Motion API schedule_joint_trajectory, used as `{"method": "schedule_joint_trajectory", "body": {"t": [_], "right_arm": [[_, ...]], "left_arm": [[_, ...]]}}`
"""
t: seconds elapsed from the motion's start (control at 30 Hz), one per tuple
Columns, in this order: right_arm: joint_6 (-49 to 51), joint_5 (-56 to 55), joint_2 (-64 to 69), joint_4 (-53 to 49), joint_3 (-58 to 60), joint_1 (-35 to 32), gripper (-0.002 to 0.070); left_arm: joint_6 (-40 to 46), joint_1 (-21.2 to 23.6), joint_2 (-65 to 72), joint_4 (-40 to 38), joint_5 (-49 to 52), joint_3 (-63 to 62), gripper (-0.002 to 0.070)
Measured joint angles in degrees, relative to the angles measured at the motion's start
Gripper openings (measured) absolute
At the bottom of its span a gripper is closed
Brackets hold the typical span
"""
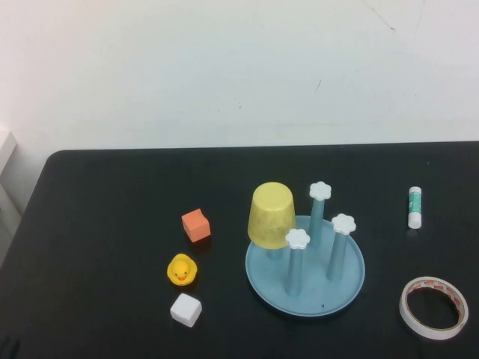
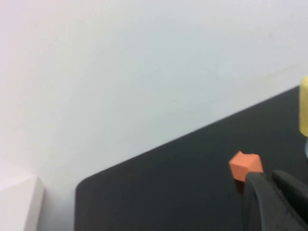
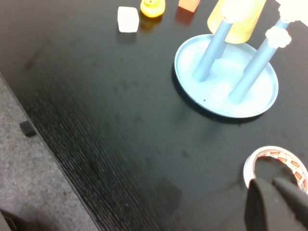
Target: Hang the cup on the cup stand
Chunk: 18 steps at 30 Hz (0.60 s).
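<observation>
The cup [image 1: 272, 215] sits upside down over one post of the stand [image 1: 305, 293], at about ten o'clock on the blue dish, so the hanging looks done. Only the left gripper's tip shows of the arms in the high view. The left gripper [image 2: 276, 202] is seen clearly only in its own wrist view, hanging near the table's near left corner, fingers closed on nothing. The right gripper [image 3: 279, 204] hovers at the near right, just beside the tape roll [image 3: 276, 166], also pinched shut and empty.

The cup leans a little on its post; my guess is a knock to the stand could tip it off, and the right arm, being so near the tape, could drag the roll if it swung carelessly.

The high view alone shows the glue stick [image 1: 415, 207] at three o'clock of the stand. The right wrist view shows the grey floor beyond the table edge. The left wrist view catches the orange cube [image 2: 246, 165] and a sliver of cup.
</observation>
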Motion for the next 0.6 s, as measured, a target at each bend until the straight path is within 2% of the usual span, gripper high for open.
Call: {"method": "schedule_joint_trajectory", "body": {"t": [0.1, 0.17, 0.23, 0.3, 0.4, 0.5, 0.6], "right_arm": [[0.0, 0.0, 0.0, 0.0, 0.0, 0.0, 0.0000], [0.0, 0.0, 0.0, 0.0, 0.0, 0.0, 0.0000], [0.0, 0.0, 0.0, 0.0, 0.0, 0.0, 0.0000], [0.0, 0.0, 0.0, 0.0, 0.0, 0.0, 0.0000], [0.0, 0.0, 0.0, 0.0, 0.0, 0.0, 0.0000], [0.0, 0.0, 0.0, 0.0, 0.0, 0.0, 0.0000], [0.0, 0.0, 0.0, 0.0, 0.0, 0.0, 0.0000]], "left_arm": [[-1.3, 0.0, 0.0, 0.4, -1.9, 0.0, 0.0000], [-6.6, 0.0, -0.1, 6.2, -3.1, 0.0, 0.0000], [-18.0, 0.0, -0.1, 17.1, -3.4, 0.0, 0.0000], [-34.6, 0.0, -0.1, 32.2, -3.1, 0.0, 0.0000], [-55.7, 0.0, -0.1, 48.6, 0.0, 0.0, 0.0000], [-63.1, 0.0, -0.1, 52.9, 6.0, 0.0, 0.0000], [-62.8, 0.0, -0.1, 50.5, 11.2, 0.0, 0.0000]]}}
